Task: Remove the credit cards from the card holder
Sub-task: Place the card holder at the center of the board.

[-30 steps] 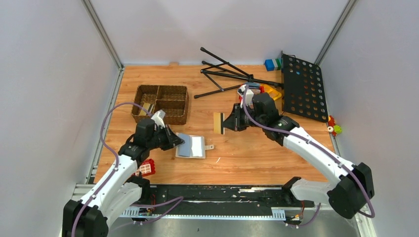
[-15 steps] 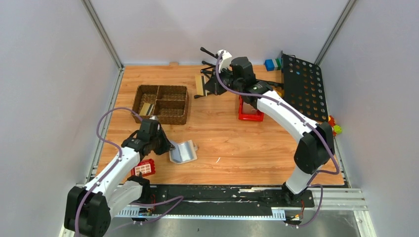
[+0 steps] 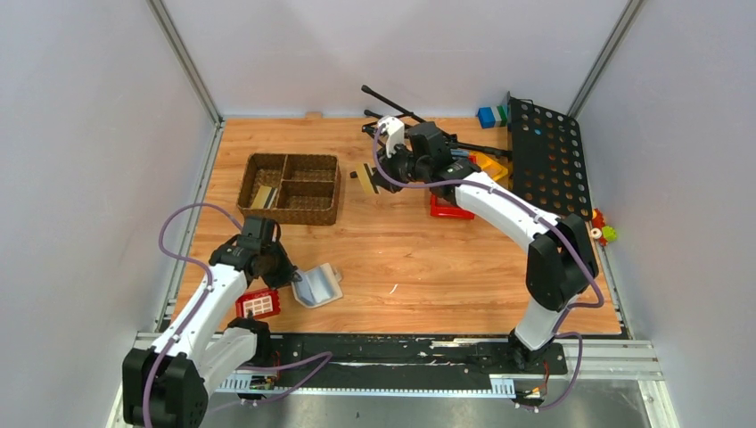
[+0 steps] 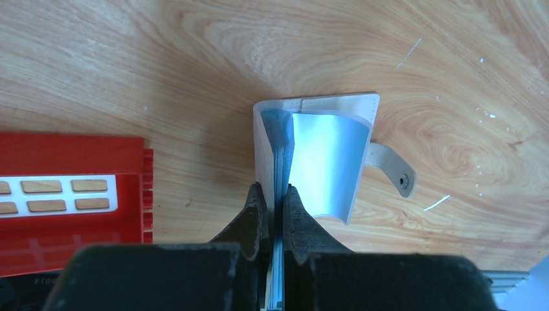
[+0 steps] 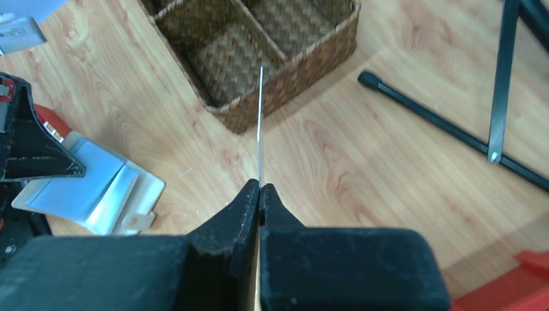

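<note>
Pressed tight on the card holder (image 4: pixel 324 155): the black fingers (image 4: pixel 256 217) of the left gripper (image 4: pixel 276 207), pinching its pale blue-grey inner leaves at the near edge. Held partly open, like a little book. Soft and beige outside, with tiny stitches along the rim. Smooth, shiny and curved inside, blue-grey. Small strap tab (image 4: pixel 390 173) with a round snap, sticking out toward 3 o'clock in the left wrist view. Down at about 7 o'clock on the wooden table (image 3: pixel 419 267) in the top view, near the front edge. Hard to tell whether resting on the wood or lifted a bit. Just beside it at 9 o'clock in the wrist view, a red plastic block (image 4: pixel 71 194), flat and hard, with small windows.

Squeezed shut on a credit card (image 5: pixel 260 123): the black fingers (image 5: pixel 243 207) of the right gripper (image 5: pixel 259 188). Seen edge-on in the right wrist view, so just a thin pale line pointing to 12 o'clock; tan-yellow with a black stripe in the top view. Up near 12 o'clock in the top view, well apart from the card holder. Past the card's tip, a brown woven basket (image 5: pixel 285 39), rough and bumpy, with boxy compartments. In its near-left compartment, a tan flat card (image 3: pixel 263 196). Off at 3 o'clock in the right wrist view, thin black metal stand legs (image 5: pixel 453 129). At 2 o'clock in the top view, a black plate full of round holes (image 3: pixel 546 156).
</note>
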